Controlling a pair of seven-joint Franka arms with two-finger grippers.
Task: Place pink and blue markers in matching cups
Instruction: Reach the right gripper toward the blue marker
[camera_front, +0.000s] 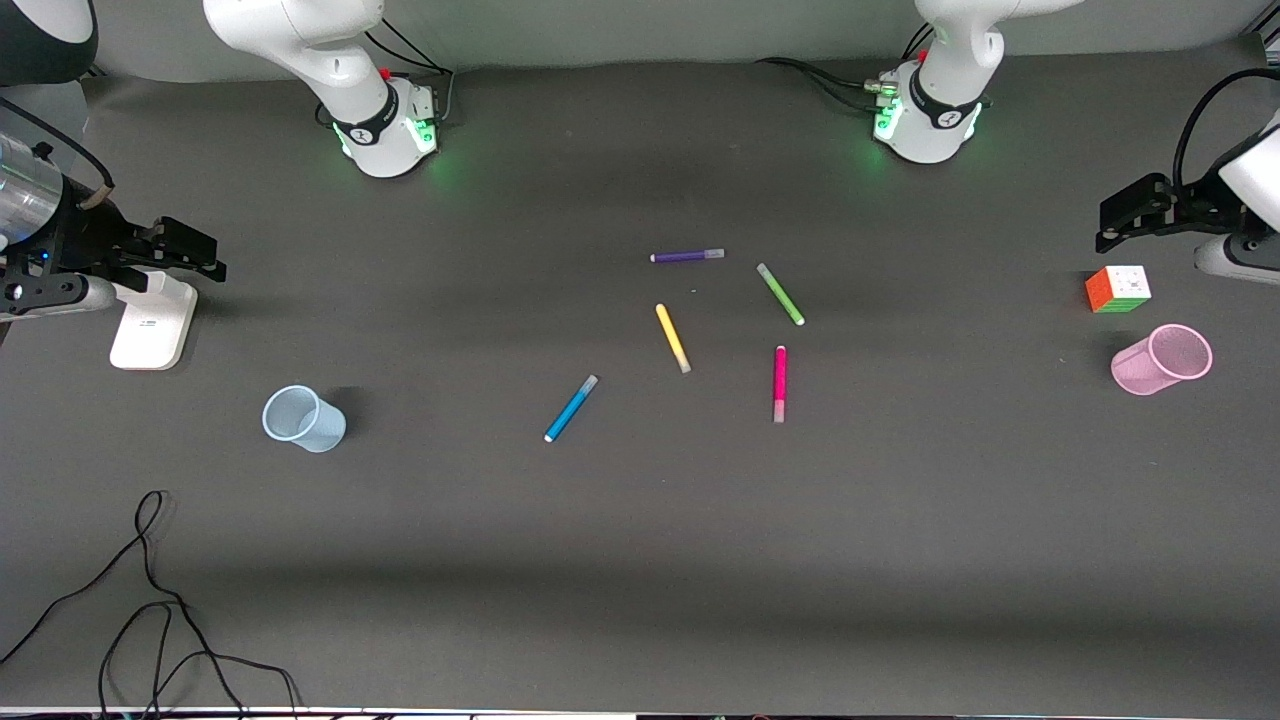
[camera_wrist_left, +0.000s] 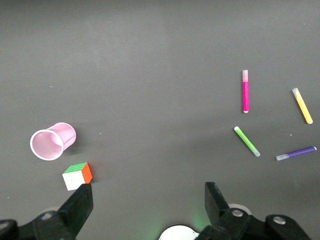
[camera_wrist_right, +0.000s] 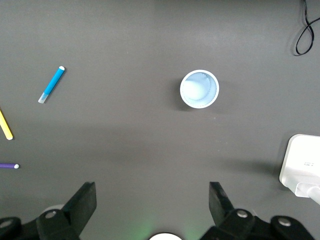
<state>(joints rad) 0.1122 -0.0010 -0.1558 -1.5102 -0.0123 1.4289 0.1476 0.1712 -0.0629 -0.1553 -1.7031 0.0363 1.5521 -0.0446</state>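
The pink marker (camera_front: 780, 383) and the blue marker (camera_front: 571, 408) lie flat near the middle of the table, apart from each other. The pale blue cup (camera_front: 303, 418) stands mouth up toward the right arm's end. The pink cup (camera_front: 1162, 359) stands mouth up toward the left arm's end. My left gripper (camera_front: 1125, 215) is open and empty, raised near the puzzle cube; its wrist view (camera_wrist_left: 148, 192) shows the pink cup (camera_wrist_left: 52, 141) and pink marker (camera_wrist_left: 245, 91). My right gripper (camera_front: 195, 250) is open and empty, raised at its end; its wrist view (camera_wrist_right: 152, 192) shows the blue cup (camera_wrist_right: 199, 89) and blue marker (camera_wrist_right: 52, 84).
A purple marker (camera_front: 687, 256), a green marker (camera_front: 780, 294) and a yellow marker (camera_front: 672, 337) lie by the task markers, farther from the front camera. A multicoloured cube (camera_front: 1118, 288) sits beside the pink cup. A white block (camera_front: 152, 320) lies under the right gripper. A black cable (camera_front: 150, 600) lies at the near edge.
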